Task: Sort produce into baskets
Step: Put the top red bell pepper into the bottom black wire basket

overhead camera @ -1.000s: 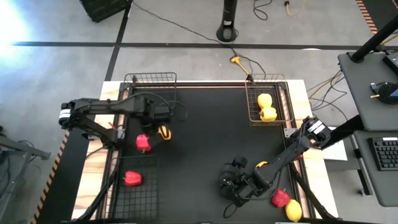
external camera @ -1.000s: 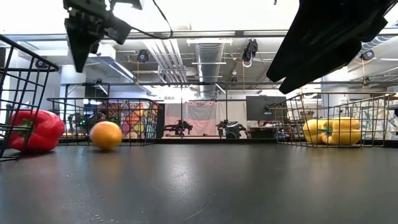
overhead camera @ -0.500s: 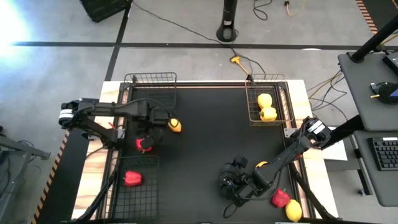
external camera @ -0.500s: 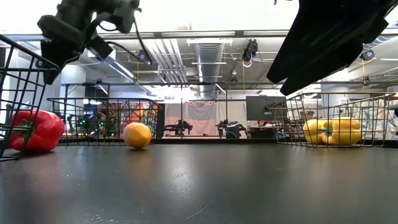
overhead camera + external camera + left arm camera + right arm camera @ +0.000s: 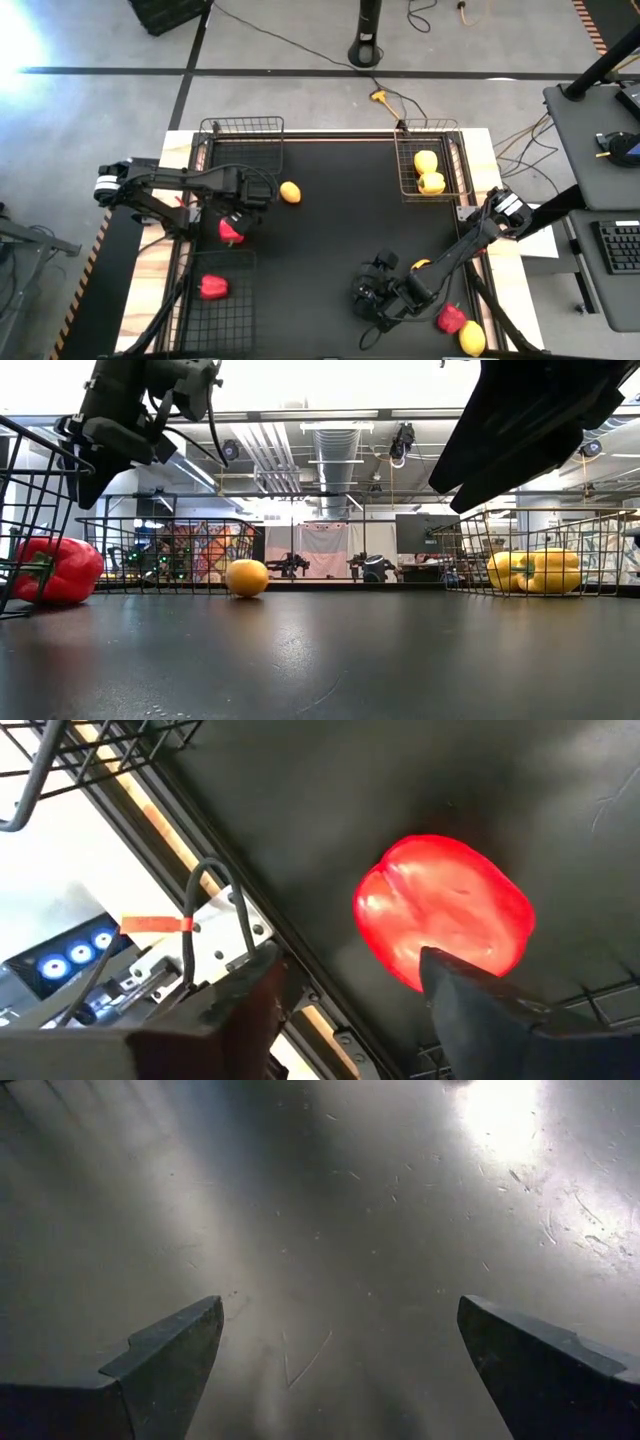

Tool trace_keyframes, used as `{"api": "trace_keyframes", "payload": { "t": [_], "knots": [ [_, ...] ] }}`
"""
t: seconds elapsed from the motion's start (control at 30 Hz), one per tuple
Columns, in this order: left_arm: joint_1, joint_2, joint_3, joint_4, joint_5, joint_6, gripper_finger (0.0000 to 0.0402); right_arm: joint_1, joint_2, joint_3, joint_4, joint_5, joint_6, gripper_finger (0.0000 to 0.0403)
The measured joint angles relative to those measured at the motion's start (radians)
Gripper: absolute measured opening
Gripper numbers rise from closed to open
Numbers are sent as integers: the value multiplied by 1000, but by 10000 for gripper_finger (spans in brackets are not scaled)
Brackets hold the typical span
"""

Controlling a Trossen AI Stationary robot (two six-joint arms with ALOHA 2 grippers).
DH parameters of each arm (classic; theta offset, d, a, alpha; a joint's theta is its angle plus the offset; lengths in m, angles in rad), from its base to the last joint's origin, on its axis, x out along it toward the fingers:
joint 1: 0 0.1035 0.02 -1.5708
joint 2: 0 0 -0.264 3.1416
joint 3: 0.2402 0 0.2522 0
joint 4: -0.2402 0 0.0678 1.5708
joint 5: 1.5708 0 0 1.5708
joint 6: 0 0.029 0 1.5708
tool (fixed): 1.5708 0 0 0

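My left gripper [image 5: 238, 212] [image 5: 350, 1010] hangs open above a red pepper [image 5: 230, 231] [image 5: 445, 915] on the table's left side. The low view shows it [image 5: 110, 460] well clear of the tabletop. A yellow-orange lemon [image 5: 290, 192] [image 5: 247, 577] lies loose on the table to its right. Another red pepper [image 5: 211, 288] sits in the near-left basket [image 5: 222, 325]. Two yellow peppers [image 5: 429, 172] [image 5: 535, 571] lie in the far-right basket [image 5: 403, 168]. My right gripper [image 5: 368, 300] [image 5: 340, 1370] hovers open over bare table near the front.
A wire basket [image 5: 241, 126] stands at the far left corner. A red pepper [image 5: 450, 318] and a yellow lemon [image 5: 470, 338] lie at the near right corner, and a yellow piece [image 5: 420, 265] shows under my right arm. The table's middle is bare.
My left gripper has moved toward the table's left and near edges, away from the lemon and over the red pepper, tipping as it went, and it has opened. The lemon has rolled along the table toward the right and far edges.
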Motion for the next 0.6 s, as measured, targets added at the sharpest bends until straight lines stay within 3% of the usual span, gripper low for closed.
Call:
{"api": "trace_keyframes", "payload": {
  "t": [0.37, 0.6],
  "knots": [
    [-6, 0, 3, -1, 43, -125, 281, -24, -6, 0, -6, -5, -203, 394],
    [23, 0, 3, -1, 74, -154, 299, -82, -48, 37, -37, -80, -394, 394]
  ]
}}
